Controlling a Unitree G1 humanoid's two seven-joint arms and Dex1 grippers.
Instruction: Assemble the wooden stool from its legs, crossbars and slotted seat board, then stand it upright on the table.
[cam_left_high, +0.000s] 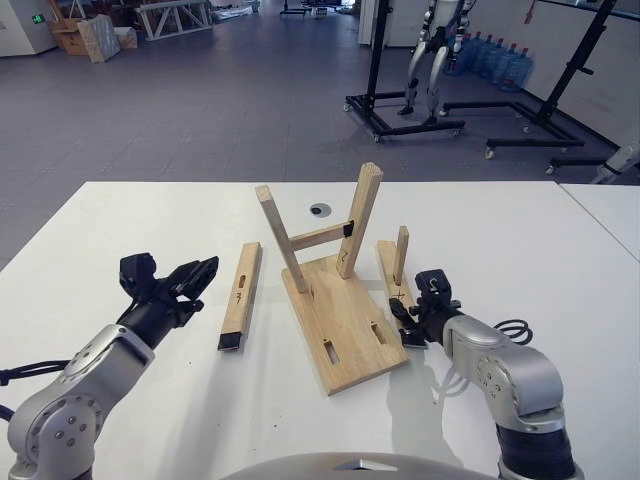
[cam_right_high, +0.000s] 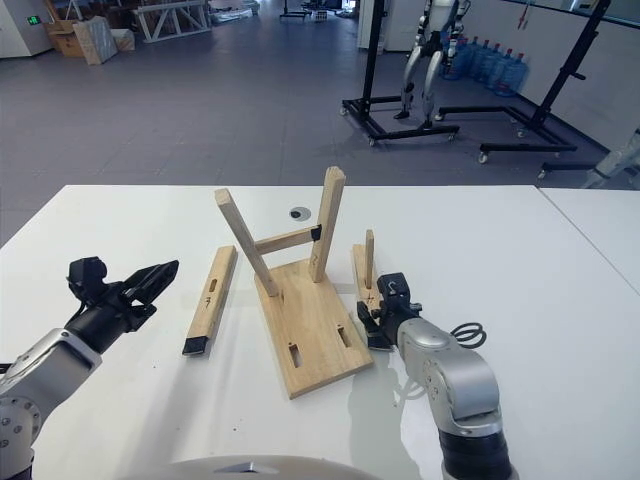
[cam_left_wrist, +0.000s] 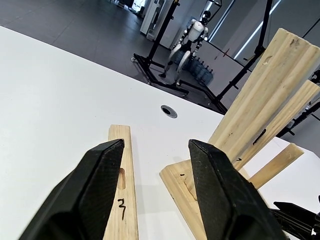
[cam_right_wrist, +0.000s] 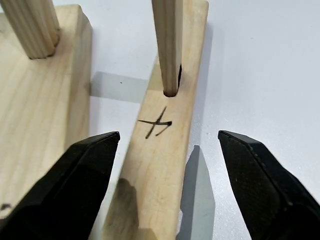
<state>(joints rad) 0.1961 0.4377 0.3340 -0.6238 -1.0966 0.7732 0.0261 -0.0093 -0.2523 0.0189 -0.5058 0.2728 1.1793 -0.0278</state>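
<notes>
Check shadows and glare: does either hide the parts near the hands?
Right wrist view: a soft shadow darkens the near end of the right leg inside the open right hand; its slot and mark are plain. Left wrist view: even light on the left leg ahead of the left hand, no glare. Left eye view: the table is bright, the seat board casts only a faint shadow.

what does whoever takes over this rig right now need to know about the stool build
Left pincer: open, empty, over the table left of a loose pale wooden leg lying flat.
Right pincer: open, straddling a second flat wooden leg with a short wooden crossbar standing in its slot.
The pale slotted wooden seat board lies flat between those two legs.
Done: two upright wooden legs stand in the board's far end, joined by a crossbar.
Left: fit both flat legs, then stand the stool upright.
</notes>
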